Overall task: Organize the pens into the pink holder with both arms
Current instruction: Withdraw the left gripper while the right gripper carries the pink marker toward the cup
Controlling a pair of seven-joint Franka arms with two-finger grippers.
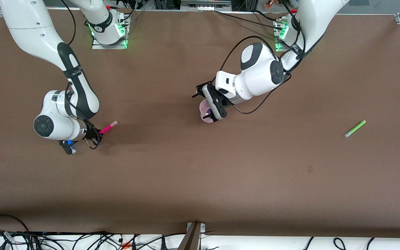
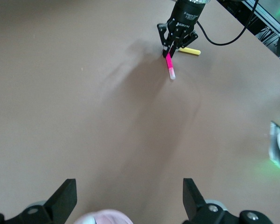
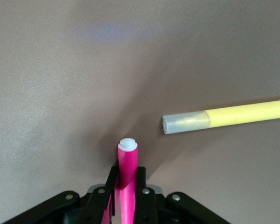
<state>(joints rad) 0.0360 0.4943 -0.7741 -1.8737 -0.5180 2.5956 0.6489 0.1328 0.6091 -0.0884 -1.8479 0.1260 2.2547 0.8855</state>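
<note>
- Writing: small white lettering on the right gripper's body in the left wrist view, too small to read. No other labels readable.
- Pink pen (image 1: pixel 108 128): clamped between the right gripper's (image 1: pixel 100 132) fingers, pale end sticking out away from the hand, low over the table (image 1: pixel 186 173), toward the right arm's end, well apart from the holder.
- Right gripper is clenched on the pink pen; right wrist view shows the fingers (image 3: pixel 113 189) pressed to both sides of the pen shaft (image 3: pixel 127 182).
- Yellow pen (image 3: pixel 228 117): lying flat on the table just beside the right gripper, not touching the pink pen; pale cap points toward it. Hidden by the right arm in the front view.
- Holder (image 1: pixel 205 110): upright near the table's middle, directly under the left gripper (image 1: pixel 214 104), partly covered by it. Something dark shows inside; can't tell what.
- Left gripper: fingers (image 2: pixel 65 200) spread wide, grasping nothing, holder rim (image 2: pixel 105 217) just between and below them.
- Green pen (image 1: pixel 355 128): lying flat, alone, toward the left arm's end, well apart from the holder and slightly nearer the front camera.
- Nothing lies between the holder and the green pen; the right gripper and the pink pen are between the holder and the yellow pen.
</note>
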